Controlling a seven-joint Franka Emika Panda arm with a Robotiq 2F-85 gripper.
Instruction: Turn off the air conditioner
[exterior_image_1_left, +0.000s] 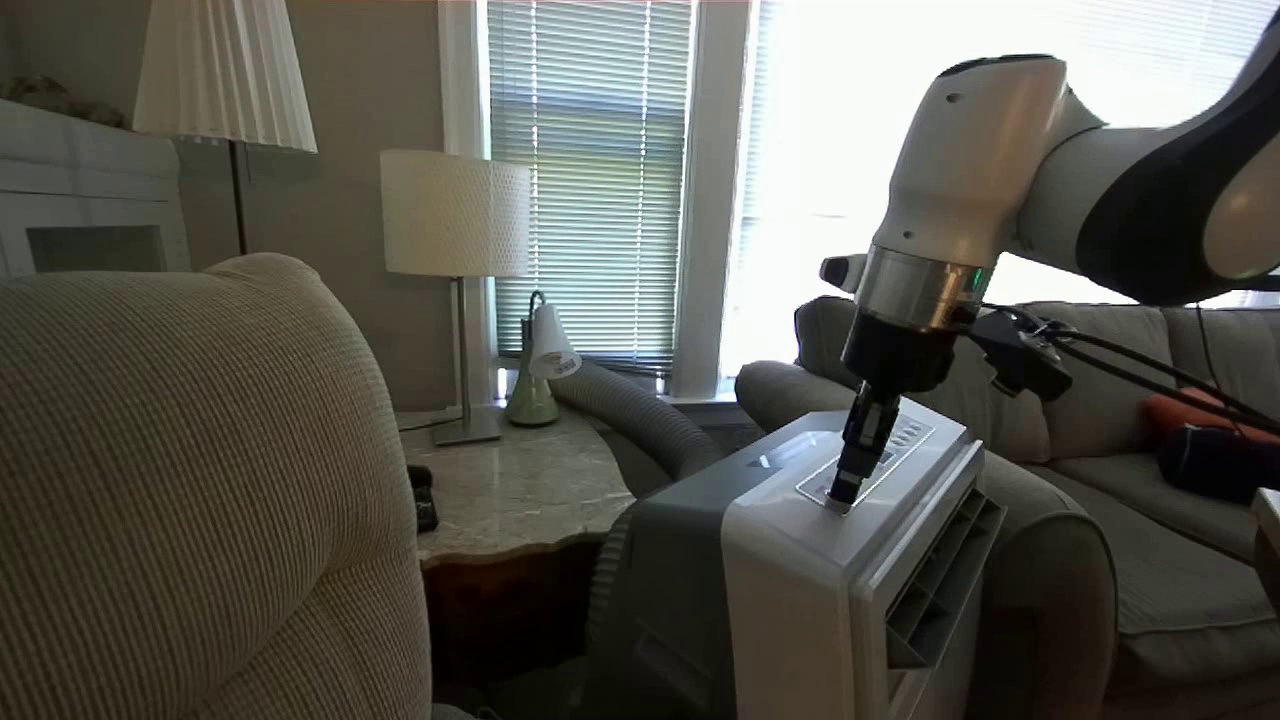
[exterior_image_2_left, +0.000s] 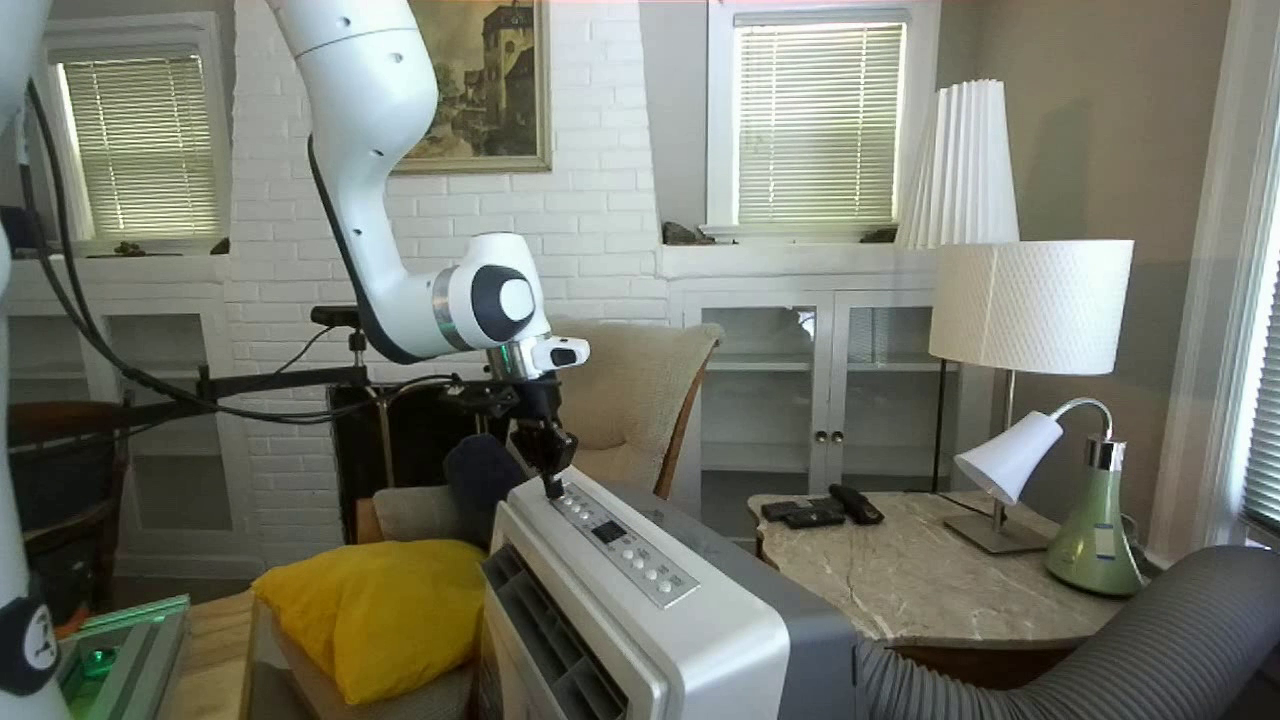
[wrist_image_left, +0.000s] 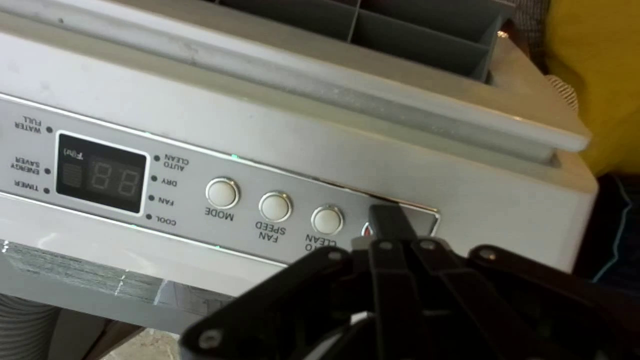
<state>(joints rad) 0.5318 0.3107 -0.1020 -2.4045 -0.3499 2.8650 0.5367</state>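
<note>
we find the white air conditioner (exterior_image_2_left: 735, 610) at six o'clock from the centre in an exterior view, its slanted control panel (exterior_image_2_left: 625, 545) facing up. the gripper (exterior_image_2_left: 553, 488) points down at the panel's ten o'clock end. in the wrist view we see its fingers (wrist_image_left: 392, 220) at four o'clock from the centre, closed side by side. they stand over the last button (wrist_image_left: 367, 230), hiding most of it; a sliver of red shows just beside the tip, between eight and nine o'clock. whether the button is pushed in, we cannot tell.

from there, toward nine o'clock, we pass three round white buttons (wrist_image_left: 275, 206) and the dark display (wrist_image_left: 102, 172), which carries pale "88" shapes. the lettering stands upside down to us: mode, fan speed and, partly hidden, a label with clean. the slatted vent (wrist_image_left: 425, 47) lies at one o'clock in this view and a yellow cushion (wrist_image_left: 600, 85) at two.

in an exterior view, a grey hose (exterior_image_2_left: 1120, 650) runs from the air conditioner toward three o'clock, past a stone-topped table (exterior_image_2_left: 880, 570) that bears dark handheld devices (exterior_image_2_left: 815, 518), a green lamp (exterior_image_2_left: 1095, 545) and a taller lamp (exterior_image_2_left: 1030, 310).

in an exterior view we also see the robot arm (exterior_image_1_left: 960, 160) at two o'clock from the centre, a beige armchair (exterior_image_1_left: 200, 480) at nine o'clock from the air conditioner and a sofa (exterior_image_1_left: 1200, 590) at three.
</note>
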